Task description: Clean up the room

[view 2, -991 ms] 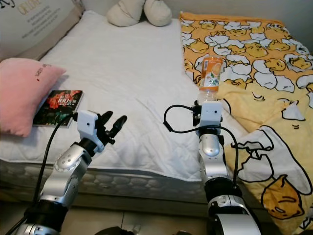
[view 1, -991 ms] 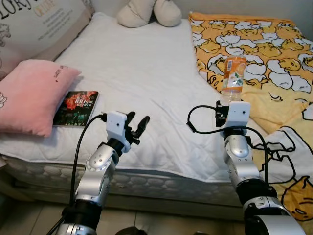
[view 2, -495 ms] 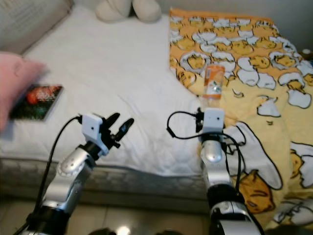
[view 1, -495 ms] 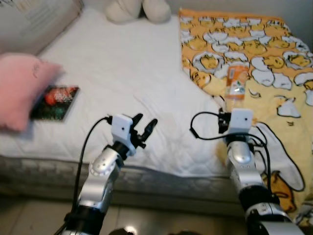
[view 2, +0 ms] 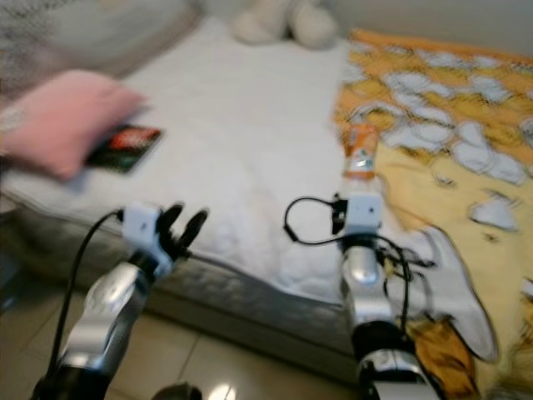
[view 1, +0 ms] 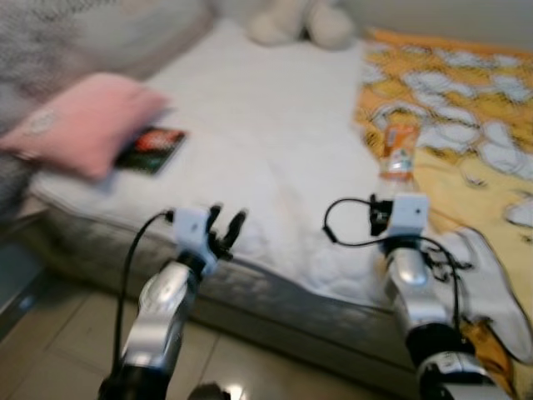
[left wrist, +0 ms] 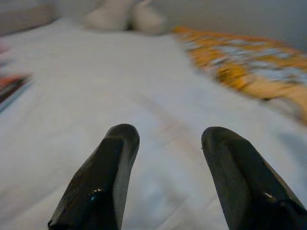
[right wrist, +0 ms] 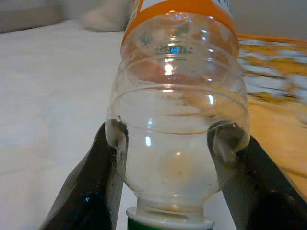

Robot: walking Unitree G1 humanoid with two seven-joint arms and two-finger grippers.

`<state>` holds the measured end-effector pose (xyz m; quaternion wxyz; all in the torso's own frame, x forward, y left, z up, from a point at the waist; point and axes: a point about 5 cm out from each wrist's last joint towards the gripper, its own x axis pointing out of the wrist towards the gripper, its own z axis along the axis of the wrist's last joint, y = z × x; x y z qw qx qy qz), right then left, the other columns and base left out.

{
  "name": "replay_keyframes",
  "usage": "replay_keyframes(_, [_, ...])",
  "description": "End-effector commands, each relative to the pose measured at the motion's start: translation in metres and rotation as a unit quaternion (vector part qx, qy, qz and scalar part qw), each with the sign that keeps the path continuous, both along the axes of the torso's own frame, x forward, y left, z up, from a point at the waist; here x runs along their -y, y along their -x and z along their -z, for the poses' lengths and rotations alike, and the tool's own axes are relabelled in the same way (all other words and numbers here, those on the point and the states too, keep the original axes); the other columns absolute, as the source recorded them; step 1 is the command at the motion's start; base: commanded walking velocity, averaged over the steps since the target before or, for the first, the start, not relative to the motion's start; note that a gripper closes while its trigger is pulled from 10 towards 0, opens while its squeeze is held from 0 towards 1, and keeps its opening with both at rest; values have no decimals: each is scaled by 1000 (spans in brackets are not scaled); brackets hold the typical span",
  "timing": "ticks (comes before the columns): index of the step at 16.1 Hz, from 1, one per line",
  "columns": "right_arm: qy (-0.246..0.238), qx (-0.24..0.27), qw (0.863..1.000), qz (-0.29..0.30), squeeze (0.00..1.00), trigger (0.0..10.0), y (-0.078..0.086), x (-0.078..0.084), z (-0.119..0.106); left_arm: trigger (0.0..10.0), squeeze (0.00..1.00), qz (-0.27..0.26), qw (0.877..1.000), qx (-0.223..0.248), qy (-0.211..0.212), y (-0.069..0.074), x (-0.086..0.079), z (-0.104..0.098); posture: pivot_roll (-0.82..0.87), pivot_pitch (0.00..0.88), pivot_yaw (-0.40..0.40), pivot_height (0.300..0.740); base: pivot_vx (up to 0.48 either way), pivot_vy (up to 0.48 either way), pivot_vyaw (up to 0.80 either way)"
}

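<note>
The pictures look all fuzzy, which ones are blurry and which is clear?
Both eye views are smeared; the pink pillow and book look soft. Left wrist view: bed blurred behind the left hand. Right wrist view is sharpest, with bright glints on the bottle in the right hand.

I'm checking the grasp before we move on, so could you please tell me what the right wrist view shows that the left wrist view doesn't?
Right wrist view: the clear plastic bottle with an orange label, cap end nearest the camera, gripped by the right gripper, whose jaws press its sides. Left wrist view: the left gripper, jaws apart, holding nothing. Both: the white bed sheet and yellow patterned blanket.
</note>
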<state>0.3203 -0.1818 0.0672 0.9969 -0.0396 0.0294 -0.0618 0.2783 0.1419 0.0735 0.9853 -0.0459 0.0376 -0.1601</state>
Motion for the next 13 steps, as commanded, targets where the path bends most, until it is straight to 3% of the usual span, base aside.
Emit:
replay_keyframes(1, [-6, -7, 1000, -1, 0, 0, 4, 2, 4, 10000, 0, -27, 1000, -9, -6, 0, -5, 0, -12, 0, 17, 740, 0, 0, 700])
replay_keyframes(3, [-14, -7, 1000, -8, 0, 0, 5, -3, 6, 10000, 0, -109, 991, -72, 24, 3, -22, 18, -15, 0, 32, 740, 0, 0, 691])
replay_keyframes(4, [-18, -7, 1000, -12, 0, 0, 6, -6, 7, 10000, 0, -122, 989, -78, 24, 4, -26, 19, -13, 0, 36, 740, 0, 0, 669])
replay_keyframes(8, [-51, -11, 998, -22, 0, 0, -2, -19, 6, 10000, 0, -132, 989, -69, 8, 4, -28, 16, -17, 0, 52, 740, 0, 0, 652])
replay_keyframes(10, [-50, -6, 998, -23, 0, 0, -7, -17, 1, 10000, 0, -134, 990, -50, -16, 3, -28, 11, -14, 0, 46, 740, 0, 0, 644])
replay_keyframes(13, [-49, -11, 998, -23, 0, 0, -7, -13, 2, 10000, 0, -122, 991, -52, -9, 5, -28, 10, -8, 0, 40, 740, 0, 0, 642])
